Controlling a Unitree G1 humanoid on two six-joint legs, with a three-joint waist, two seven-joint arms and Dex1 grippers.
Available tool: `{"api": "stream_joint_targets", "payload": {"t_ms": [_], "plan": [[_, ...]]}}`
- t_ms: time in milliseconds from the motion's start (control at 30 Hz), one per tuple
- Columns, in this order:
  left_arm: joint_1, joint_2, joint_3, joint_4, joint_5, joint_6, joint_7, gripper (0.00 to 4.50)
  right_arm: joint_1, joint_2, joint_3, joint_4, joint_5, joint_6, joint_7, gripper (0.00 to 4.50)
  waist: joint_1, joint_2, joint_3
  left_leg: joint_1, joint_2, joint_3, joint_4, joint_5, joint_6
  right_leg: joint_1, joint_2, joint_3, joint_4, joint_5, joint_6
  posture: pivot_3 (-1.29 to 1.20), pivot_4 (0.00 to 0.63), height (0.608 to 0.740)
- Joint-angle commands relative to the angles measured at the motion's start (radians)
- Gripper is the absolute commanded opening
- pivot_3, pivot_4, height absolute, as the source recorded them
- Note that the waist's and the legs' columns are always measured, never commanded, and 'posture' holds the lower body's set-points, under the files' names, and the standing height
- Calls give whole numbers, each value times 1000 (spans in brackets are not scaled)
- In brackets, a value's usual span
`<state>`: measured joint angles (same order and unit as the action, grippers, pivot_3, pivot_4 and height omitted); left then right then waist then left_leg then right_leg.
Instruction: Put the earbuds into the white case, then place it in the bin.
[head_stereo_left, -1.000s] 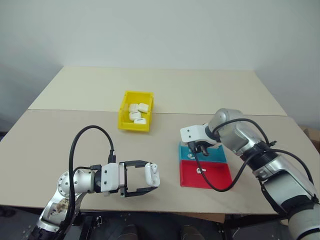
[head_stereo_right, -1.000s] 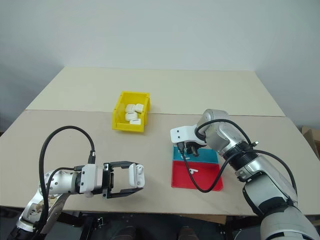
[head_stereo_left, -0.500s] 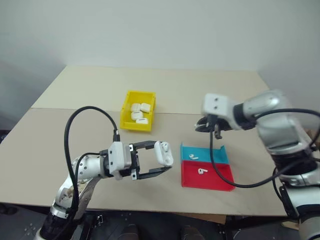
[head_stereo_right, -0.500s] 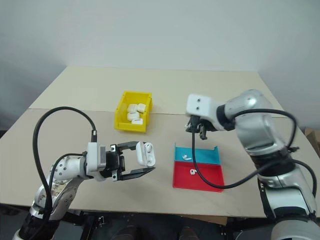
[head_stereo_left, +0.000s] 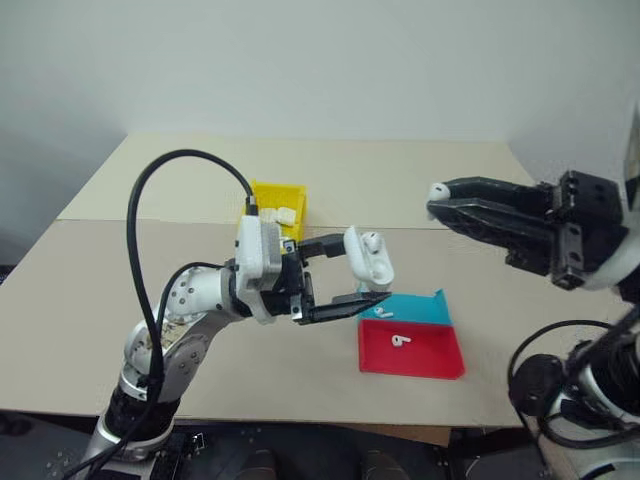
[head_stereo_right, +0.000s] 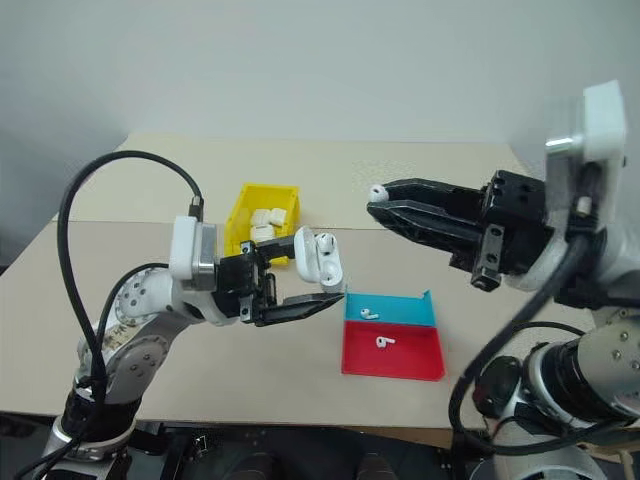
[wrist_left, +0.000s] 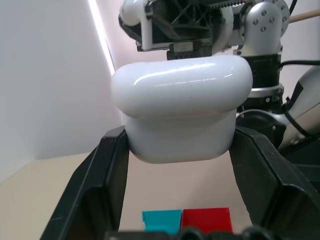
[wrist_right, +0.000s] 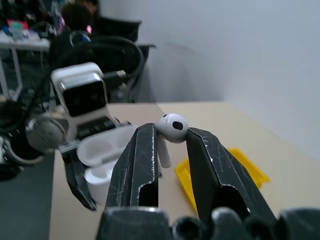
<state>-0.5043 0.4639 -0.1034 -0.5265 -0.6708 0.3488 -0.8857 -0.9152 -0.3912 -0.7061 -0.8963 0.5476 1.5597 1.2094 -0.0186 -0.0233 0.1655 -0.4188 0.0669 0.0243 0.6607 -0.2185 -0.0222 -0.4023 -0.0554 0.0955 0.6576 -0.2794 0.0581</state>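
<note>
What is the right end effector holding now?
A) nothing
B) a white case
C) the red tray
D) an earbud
D: the right end effector pinches an earbud between its fingertips, while the open case sits in the left end effector.

We find no lettering, label, brand mark, number or sign that can be read anywhere in these views.
</note>
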Motion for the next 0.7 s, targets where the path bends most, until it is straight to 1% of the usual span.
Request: {"api": "stream_joint_targets", "payload": {"t_ms": [33,133,233,500,700], "plan": [[-14,-8,10,-14,-13,-9,-5,2754,18,51,-24,-60,104,0,-73,880,1,0,0,0,0,0,0,0,0,0,0,0,0,0,0,0,150,740],[-10,-12,-2,-11,5,-21,-12,2754,52,82,-23,-63,185,-27,-123,880,4,0,0,-1,0,0,0,0,0,0,-1,0,-1,0,0,0,150,740],[-9,-16,-7,-9,11,-26,-17,2754,96,78,-18,-57,261,-74,-174,880,5,0,0,-1,0,0,0,0,0,0,-1,-1,-1,0,0,0,150,740],[-8,-19,-5,-4,26,-41,-34,2754,248,-22,47,-21,437,-211,-294,880,2,0,0,-1,0,0,0,0,0,0,0,0,-1,0,0,0,150,740],[1,-22,-6,-2,39,-50,-44,2754,322,-101,108,8,557,-335,-402,880,0,0,0,-1,0,0,0,0,0,0,0,0,-2,0,0,0,150,740]]}}
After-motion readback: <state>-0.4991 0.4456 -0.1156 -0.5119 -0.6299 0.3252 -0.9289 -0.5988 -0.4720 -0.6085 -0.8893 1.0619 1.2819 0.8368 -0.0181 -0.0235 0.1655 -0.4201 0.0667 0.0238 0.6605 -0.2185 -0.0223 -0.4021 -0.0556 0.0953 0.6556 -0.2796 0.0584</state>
